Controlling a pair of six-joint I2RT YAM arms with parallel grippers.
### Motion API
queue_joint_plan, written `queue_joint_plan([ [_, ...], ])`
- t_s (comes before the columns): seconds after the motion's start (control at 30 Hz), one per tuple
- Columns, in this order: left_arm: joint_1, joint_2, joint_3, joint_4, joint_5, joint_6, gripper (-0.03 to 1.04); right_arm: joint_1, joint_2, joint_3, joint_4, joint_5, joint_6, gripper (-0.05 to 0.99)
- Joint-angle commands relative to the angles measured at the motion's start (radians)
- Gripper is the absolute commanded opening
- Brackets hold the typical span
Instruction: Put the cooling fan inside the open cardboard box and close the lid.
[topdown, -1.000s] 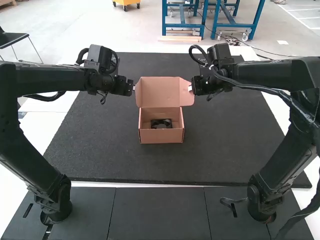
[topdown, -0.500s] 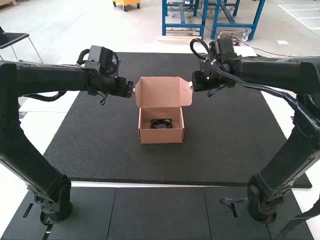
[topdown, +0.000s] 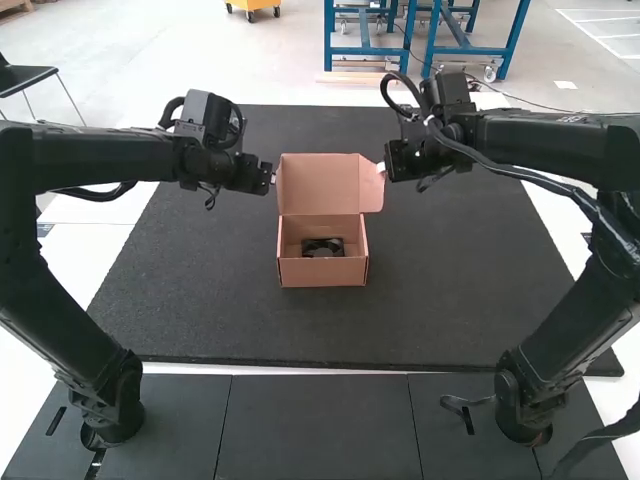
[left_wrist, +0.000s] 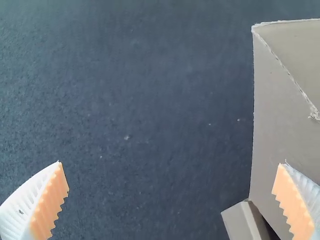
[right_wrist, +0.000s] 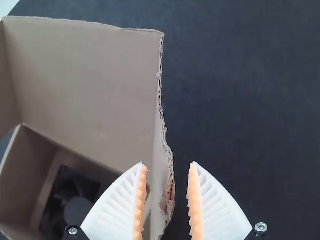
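A black mat (topdown: 200, 300) covers the table, and the cardboard box (topdown: 322, 268) stands on it at the middle, between the two arms. The cooling fan (topdown: 322, 245) lies flat on the floor of the box, below and nearer than both grippers and touching neither.

At the box's far side the lid (topdown: 330, 185) stands upright, its inner face turned toward the near side. The left gripper (topdown: 268, 180) hangs just beside the lid's left edge. In the left wrist view its fingers (left_wrist: 50, 195) are spread wide, one of them close against the cardboard and the other out over bare mat.

The right gripper (topdown: 385, 172) is at the lid's right edge. Its fingers (right_wrist: 132, 200) are narrowly parted and straddle the torn side flap (right_wrist: 167, 150), with a gap showing on one side.
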Motion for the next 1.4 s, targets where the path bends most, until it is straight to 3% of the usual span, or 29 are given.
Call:
queue_joint_plan([
  [0.0, -0.005, 0.002, 0.043, 0.005, -0.009, -0.01, 0.97, 0.004, -0.032, 0.019, 0.004, -0.017, -0.004, 0.24],
  [0.33, -0.005, -0.004, 0.043, -0.002, -0.009, -0.01, 0.97, 0.004, -0.032, -0.001, -0.001, -0.023, -0.009, 0.23],
  [0.6, -0.007, -0.007, 0.043, -0.004, -0.009, -0.01, 0.97, 0.012, -0.027, -0.01, -0.001, -0.061, -0.009, 0.05],
  [0.87, -0.007, -0.007, 0.044, -0.005, -0.009, -0.01, 0.97, 0.013, -0.017, -0.015, -0.001, -0.072, -0.007, 0.04],
  [1.0, -0.007, -0.01, 0.046, -0.005, -0.009, -0.01, 0.97, 0.019, -0.006, -0.013, -0.002, -0.072, -0.004, 0.12],
  [1.37, -0.007, -0.013, 0.044, -0.004, -0.006, -0.008, 0.97, 0.024, 0.009, -0.012, -0.001, -0.073, -0.005, 0.09],
])
